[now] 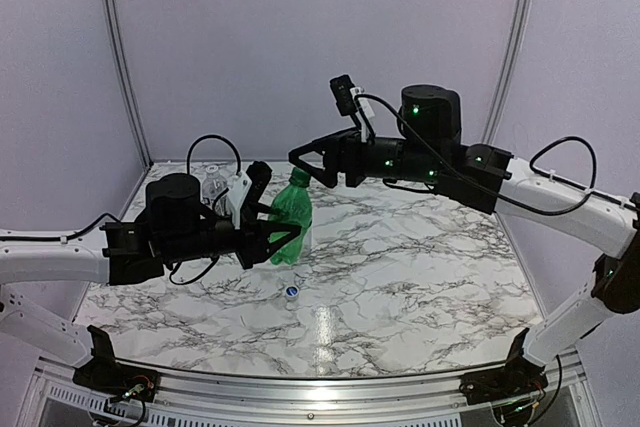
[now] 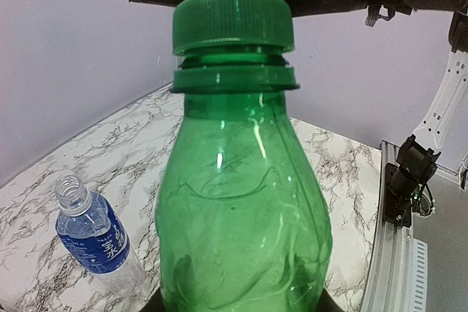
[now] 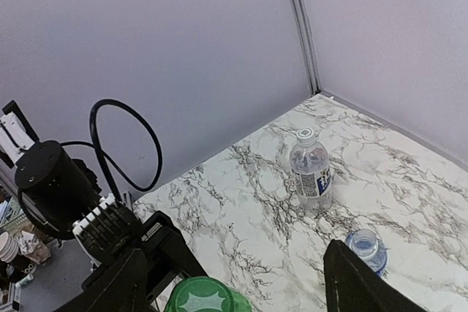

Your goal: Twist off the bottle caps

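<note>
My left gripper [image 1: 272, 232] is shut on the body of the green bottle [image 1: 292, 219] and holds it upright above the table. The bottle fills the left wrist view [image 2: 241, 202], with the green cap [image 2: 232, 23] on its neck. My right gripper [image 1: 305, 165] hangs open just above that cap [image 1: 297, 176], one finger on either side of it in the right wrist view [image 3: 205, 299]. The blue-label bottle [image 2: 91, 233] stands open, with no cap. The white-label clear bottle [image 3: 311, 174] carries its whitish cap [image 3: 306, 135]. A small bluish cap [image 1: 291, 292] lies on the table.
The marble table [image 1: 420, 267] has walls at the back and both sides. The white-label clear bottle stands behind the left arm near the back left corner, and the blue-label one behind the green bottle. A black cable [image 1: 205, 142] loops above the left wrist. A metal rail [image 1: 320, 392] runs along the near edge.
</note>
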Controlling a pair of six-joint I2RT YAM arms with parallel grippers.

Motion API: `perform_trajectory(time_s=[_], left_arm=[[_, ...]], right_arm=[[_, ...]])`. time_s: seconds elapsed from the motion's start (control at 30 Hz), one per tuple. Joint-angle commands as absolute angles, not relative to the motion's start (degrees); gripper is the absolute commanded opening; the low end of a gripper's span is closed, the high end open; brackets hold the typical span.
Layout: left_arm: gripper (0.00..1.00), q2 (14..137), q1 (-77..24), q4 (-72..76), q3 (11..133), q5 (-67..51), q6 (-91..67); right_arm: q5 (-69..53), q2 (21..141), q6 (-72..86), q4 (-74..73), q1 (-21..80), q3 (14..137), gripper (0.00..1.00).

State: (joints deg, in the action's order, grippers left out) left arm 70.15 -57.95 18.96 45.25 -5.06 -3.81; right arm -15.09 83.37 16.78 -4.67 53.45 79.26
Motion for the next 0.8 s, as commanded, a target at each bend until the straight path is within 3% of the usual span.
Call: perform_trajectory(time_s=[0.0,0.33,0.63,0.77], left_arm=[[0.05,70.5,-58.3,20.5,47.5,-2.2,-3.3],[0.05,70.4,-58.4,20.5,47.3,-0.7,-2.9],[0.05,70.3,-58.4,20.4,47.2,-0.3,-2.7],[0.05,70.0,-58.3,20.4,47.1,-0.3,-2.6]], right_arm=[[-12.3,84.9,17.8,-6.0,54.0,81.6,0.75],[-16.0,86.1,18.3,-4.3,54.3,80.7,0.6],[-19.7,87.1,19.1,-2.3,54.3,80.1,0.54],[-19.9,87.4,19.0,-2.2,54.3,80.2,0.44]])
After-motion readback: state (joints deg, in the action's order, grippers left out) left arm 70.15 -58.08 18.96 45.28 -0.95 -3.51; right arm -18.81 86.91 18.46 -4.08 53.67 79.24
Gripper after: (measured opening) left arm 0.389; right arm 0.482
